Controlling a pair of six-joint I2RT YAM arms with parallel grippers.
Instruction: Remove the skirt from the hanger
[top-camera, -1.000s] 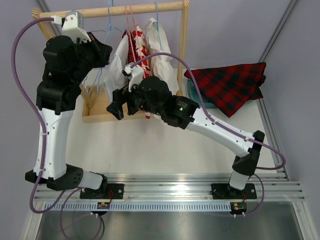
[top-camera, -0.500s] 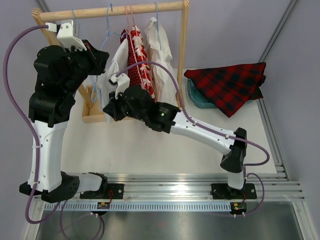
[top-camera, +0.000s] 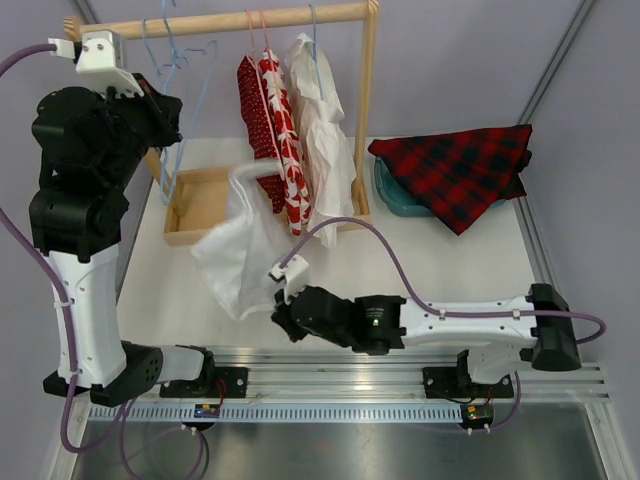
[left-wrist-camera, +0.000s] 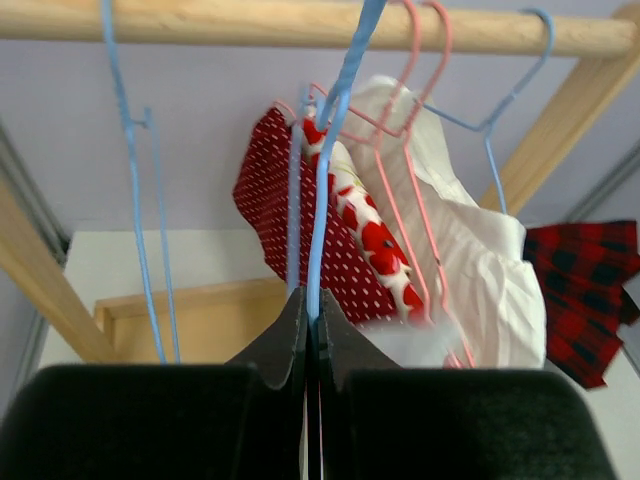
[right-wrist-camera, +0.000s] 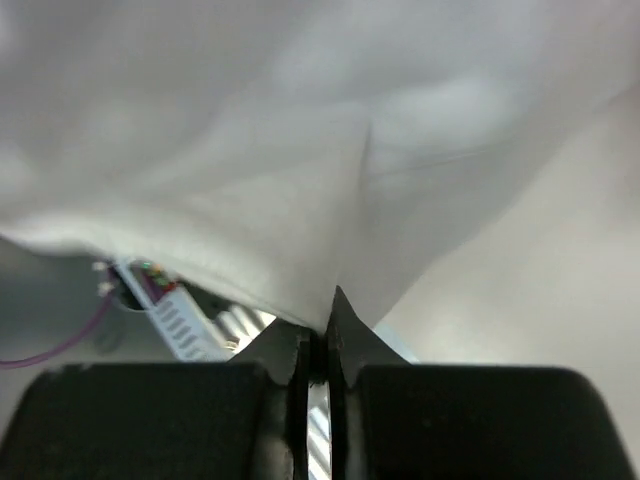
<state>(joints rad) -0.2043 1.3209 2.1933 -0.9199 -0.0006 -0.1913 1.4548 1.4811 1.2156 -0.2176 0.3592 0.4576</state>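
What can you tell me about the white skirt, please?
The white skirt is thin, plain fabric, crumpled in loose folds above the table's near left part. Its banded top edge arches up beside the red dotted garment on the rack. The right gripper is shut on its lower edge. It appears clear of the blue hanger.

At twelve o'clock: rail (top-camera: 220, 20) with garments (top-camera: 290, 140) hung beneath, tray (top-camera: 195, 205) under its ten o'clock end. At two o'clock, cloth (top-camera: 455, 170) over basin (top-camera: 388, 190). Toward eight o'clock, skirt (top-camera: 235, 260) held above the table (top-camera: 420, 260), just before the tray.
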